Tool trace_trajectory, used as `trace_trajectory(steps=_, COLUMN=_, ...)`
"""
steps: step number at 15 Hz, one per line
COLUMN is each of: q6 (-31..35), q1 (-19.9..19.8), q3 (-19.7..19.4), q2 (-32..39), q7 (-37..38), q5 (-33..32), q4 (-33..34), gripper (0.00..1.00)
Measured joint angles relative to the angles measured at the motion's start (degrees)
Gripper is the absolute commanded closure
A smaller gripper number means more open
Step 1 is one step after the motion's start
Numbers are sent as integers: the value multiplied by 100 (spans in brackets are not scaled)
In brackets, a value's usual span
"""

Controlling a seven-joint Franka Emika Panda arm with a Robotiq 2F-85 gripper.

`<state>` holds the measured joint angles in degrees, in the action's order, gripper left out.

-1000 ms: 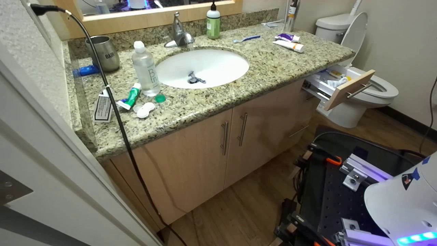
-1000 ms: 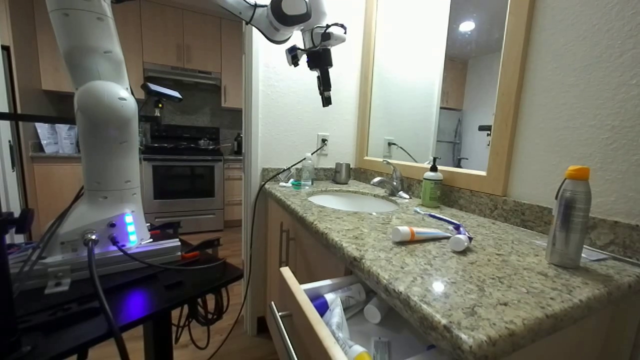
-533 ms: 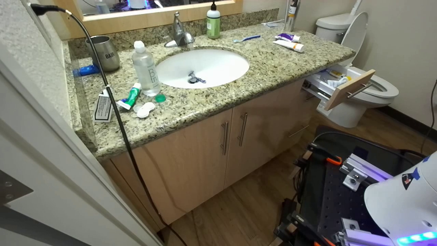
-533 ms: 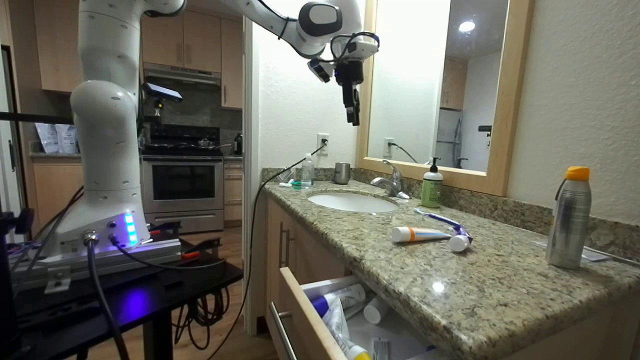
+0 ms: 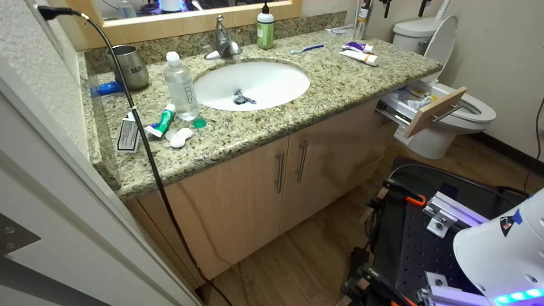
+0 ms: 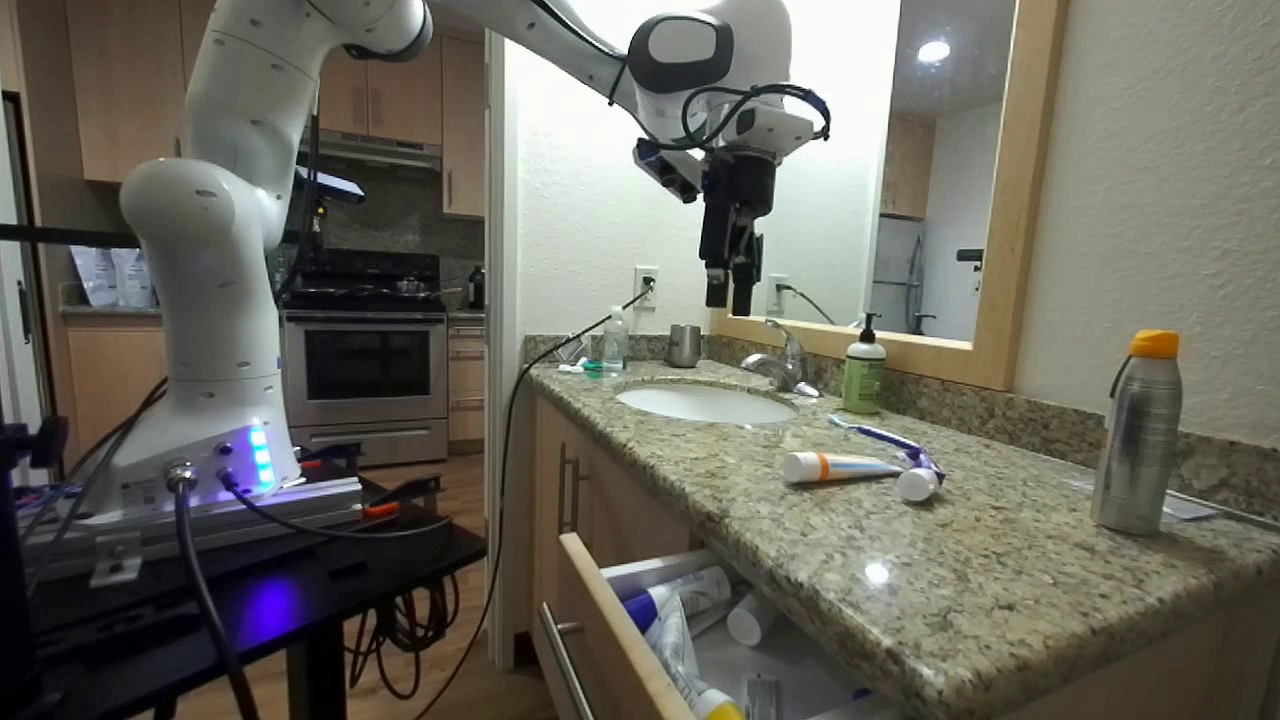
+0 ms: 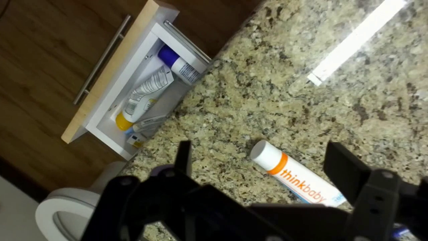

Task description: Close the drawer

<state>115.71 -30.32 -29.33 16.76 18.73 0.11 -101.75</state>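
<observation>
The drawer stands pulled out under the counter's far end. Its flat light-tan front panel also shows in another exterior view and in the wrist view. A metal bar handle runs along its outer face. Whitish tubes with yellow and purple caps lie inside. My gripper is open and empty, its fingers wide apart above the counter. In the exterior views it hangs pointing down in the air, in one of them only its fingertips showing at the top edge. It is apart from the drawer.
The granite counter overhangs the drawer. A thinkbaby tube lies on it below my gripper. A metal bottle with an orange cap and a green soap bottle stand upright. A toilet is behind the drawer.
My gripper has come lower and closer along the counter toward the drawer's end; its fingertips now show at an exterior view's top edge. The drawer has not moved.
</observation>
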Motion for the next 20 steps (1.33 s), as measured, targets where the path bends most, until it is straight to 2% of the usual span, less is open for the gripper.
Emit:
trace_trajectory(steps=6, q6=-2, q1=0, q3=63, q2=-3, q7=-26, q5=119, q4=72, gripper=0)
trace_trajectory(steps=9, q6=252, q1=-77, q3=-77, q2=145, q7=80, q5=88, q4=11, gripper=0)
trace_trajectory(steps=13, q6=1252, q1=-577, q3=-400, q2=793, q7=-75, q5=-209, q4=-292, gripper=0)
trace_trajectory(steps=16, q6=1800, q1=-923, q3=-663, q2=1462, q7=-183, q5=-794, q4=-438, gripper=0)
trace_trajectory(steps=20, q6=2107, q1=-1160, q3=-944, q2=2236, q7=-247, q5=-1379, q4=-390, gripper=0)
